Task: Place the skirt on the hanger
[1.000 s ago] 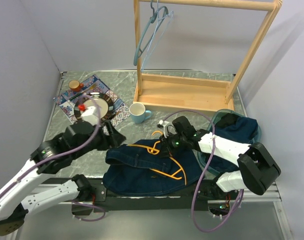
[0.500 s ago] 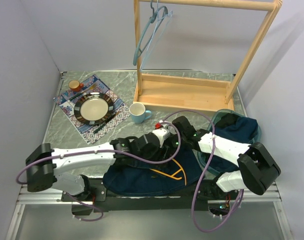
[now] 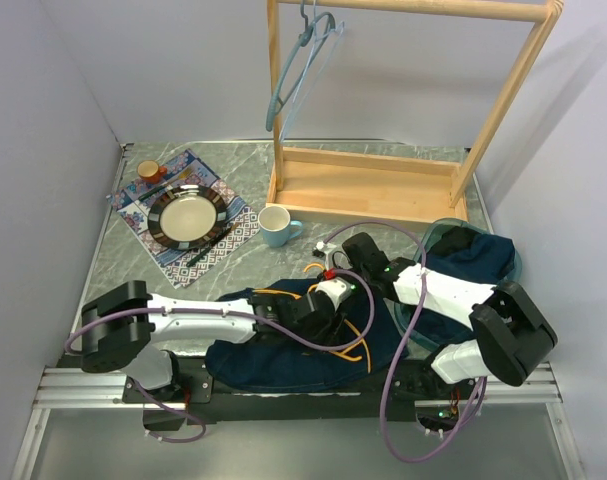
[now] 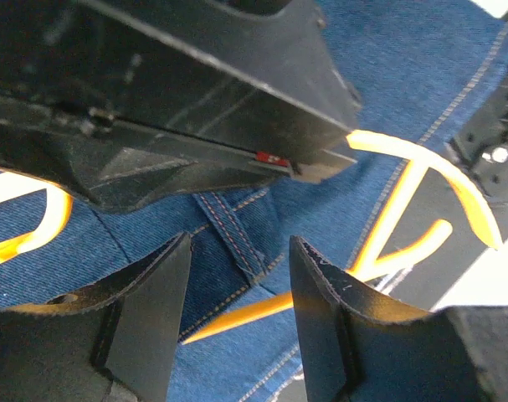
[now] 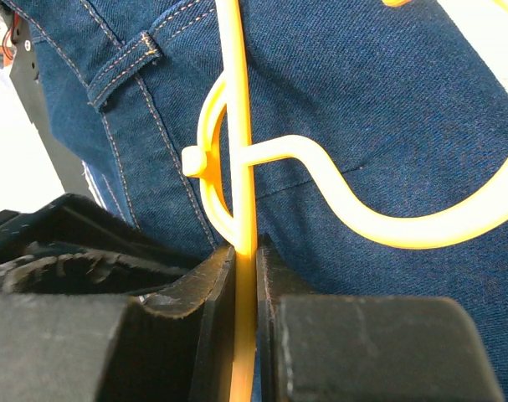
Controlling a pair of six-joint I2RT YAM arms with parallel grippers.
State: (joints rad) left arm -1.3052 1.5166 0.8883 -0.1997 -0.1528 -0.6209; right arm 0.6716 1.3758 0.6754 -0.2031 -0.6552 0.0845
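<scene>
A dark blue denim skirt (image 3: 283,362) lies spread at the table's near edge, with an orange hanger (image 3: 349,345) lying on it. My right gripper (image 3: 341,281) is shut on a thin bar of the hanger (image 5: 237,126), close to its hook, over the skirt (image 5: 362,109). My left gripper (image 3: 328,306) hovers just in front of it, on its near side. In the left wrist view its jaws (image 4: 239,251) stand open above a belt loop (image 4: 237,230) of the skirt (image 4: 404,75), with a hanger (image 4: 404,201) bar running beneath and nothing between them.
A wooden rack (image 3: 383,190) stands at the back with a teal hanger (image 3: 293,70) on its rail. A blue cup (image 3: 274,225) stands beside a plate (image 3: 187,215) on a patterned mat. A teal basin (image 3: 508,262) holding more denim is at the right.
My left arm has swung from the left side across to the skirt, and its jaws have narrowed. My right gripper has kept its hold on the hanger.
</scene>
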